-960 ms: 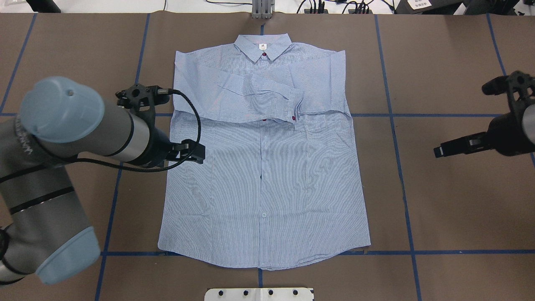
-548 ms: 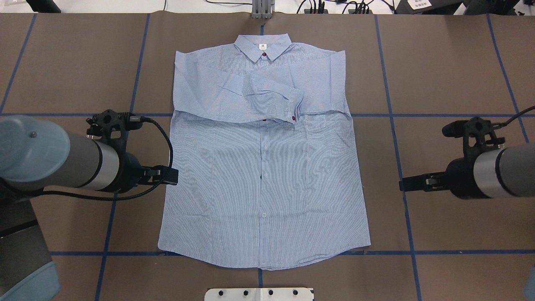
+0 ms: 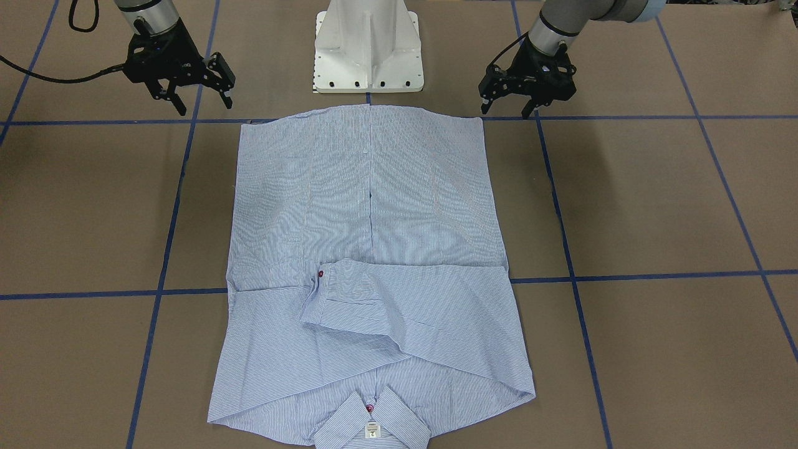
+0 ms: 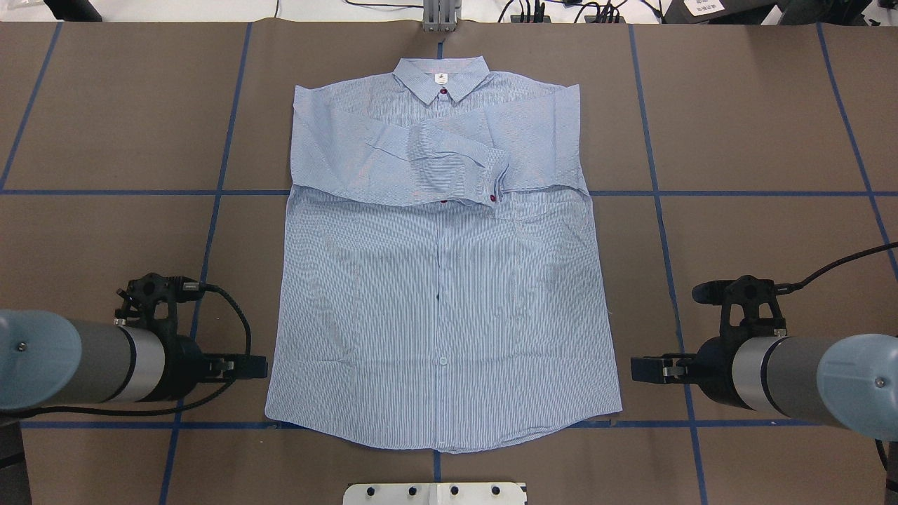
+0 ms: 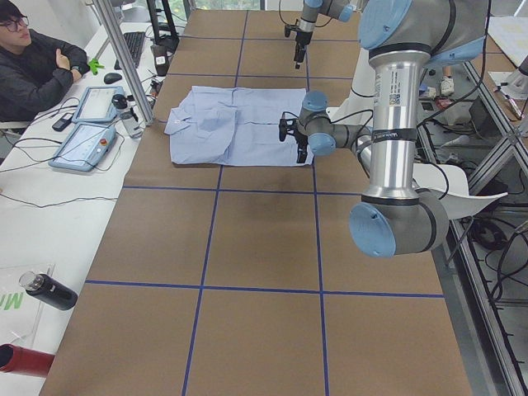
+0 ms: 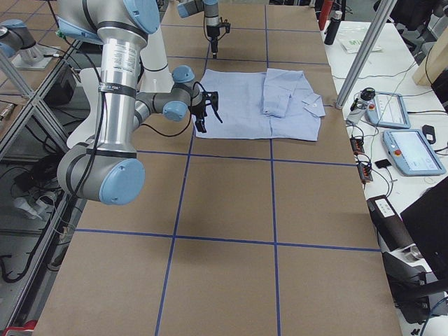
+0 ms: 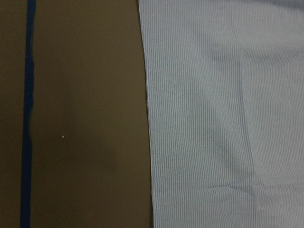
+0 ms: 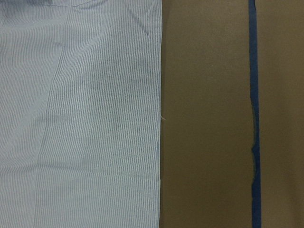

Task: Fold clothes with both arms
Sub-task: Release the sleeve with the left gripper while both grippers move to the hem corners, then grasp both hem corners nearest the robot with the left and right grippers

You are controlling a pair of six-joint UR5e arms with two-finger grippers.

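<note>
The light blue striped shirt (image 4: 442, 280) lies flat and buttoned on the brown table, collar (image 4: 440, 77) at the far side, hem nearest the robot. Both sleeves are folded across the chest, with a red cuff button (image 4: 493, 198) showing. My left gripper (image 4: 256, 366) hovers just outside the shirt's left edge near the hem, open and empty; it also shows in the front-facing view (image 3: 506, 107). My right gripper (image 4: 642, 369) hovers just outside the right edge at the same level, open and empty, and shows in the front-facing view (image 3: 202, 100). Both wrist views show the shirt's side edges (image 7: 223, 118) (image 8: 80, 118), with no fingers in view.
The white pedestal base (image 3: 368, 43) stands just behind the hem. Blue tape lines (image 4: 203, 280) grid the brown table. An operator (image 5: 37, 70) sits at a side bench with tablets (image 5: 82, 144). A bottle (image 5: 45, 290) stands on that bench.
Both arms have swept back toward the robot along the shirt's sides, from chest level to near the hem. The right gripper also came in closer to the shirt. The shirt has not moved.
</note>
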